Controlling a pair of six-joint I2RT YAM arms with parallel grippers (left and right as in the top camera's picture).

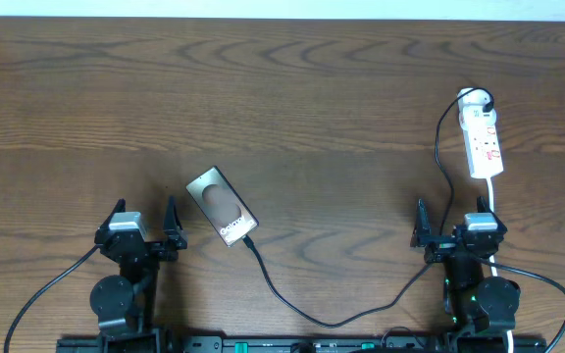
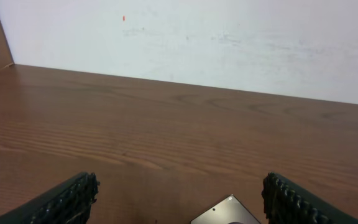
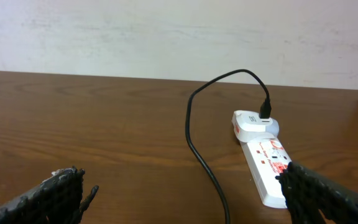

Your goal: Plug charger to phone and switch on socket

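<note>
The phone (image 1: 222, 206) lies tilted on the table, left of centre; its corner shows in the left wrist view (image 2: 227, 213). The thin black charger cable (image 1: 302, 309) reaches the phone's lower end, curves along the front, then rises on the right to a white adapter on the socket's far end. The socket (image 1: 483, 135), a white power strip with red marks, lies at the far right; it also shows in the right wrist view (image 3: 267, 163) with the cable (image 3: 197, 149). My left gripper (image 1: 145, 227) is open and empty, front left of the phone. My right gripper (image 1: 451, 227) is open and empty, in front of the socket.
The socket's white cord (image 1: 492, 201) runs from the strip towards my right arm. A pale wall (image 2: 197, 37) stands behind the table's far edge. The arms' thick black cables (image 1: 47, 289) trail at the front edge.
</note>
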